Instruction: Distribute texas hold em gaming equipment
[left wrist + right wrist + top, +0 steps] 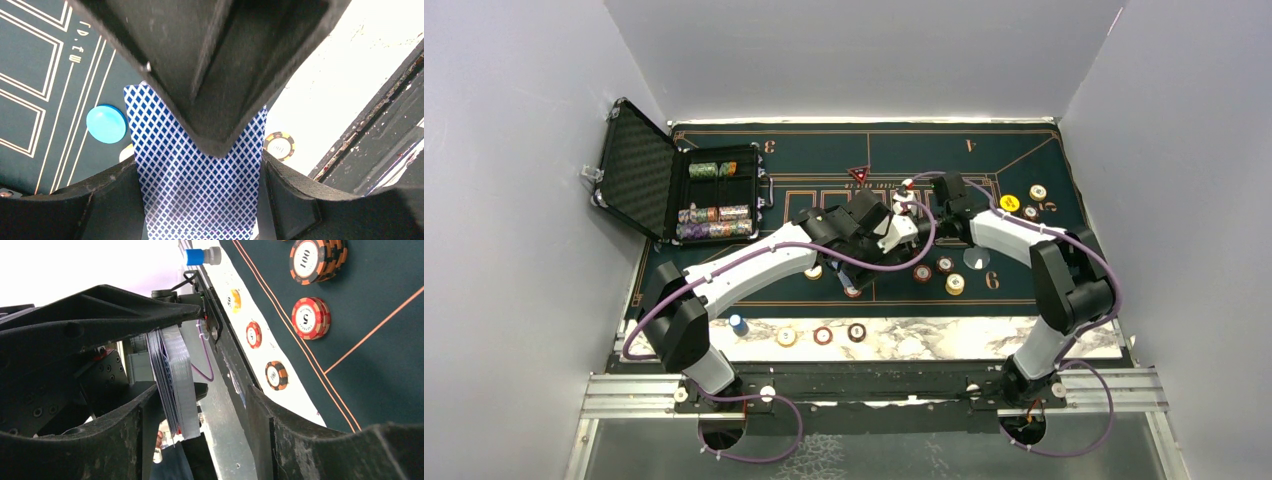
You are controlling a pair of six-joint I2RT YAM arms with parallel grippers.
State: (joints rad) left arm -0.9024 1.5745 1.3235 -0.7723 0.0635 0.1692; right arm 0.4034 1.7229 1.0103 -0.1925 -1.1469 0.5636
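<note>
Left gripper blocked dead ahead by right gripper, noses overlapping. Card deck fills left jaw gap. Blue disc low, just left of left claw; chip just right. Chip stacks beside right claw; bare felt mat past them, passable.

Laboratory robot test cell: plain white partition walls left, far and right; aluminium mounting rail along near edge.
</note>
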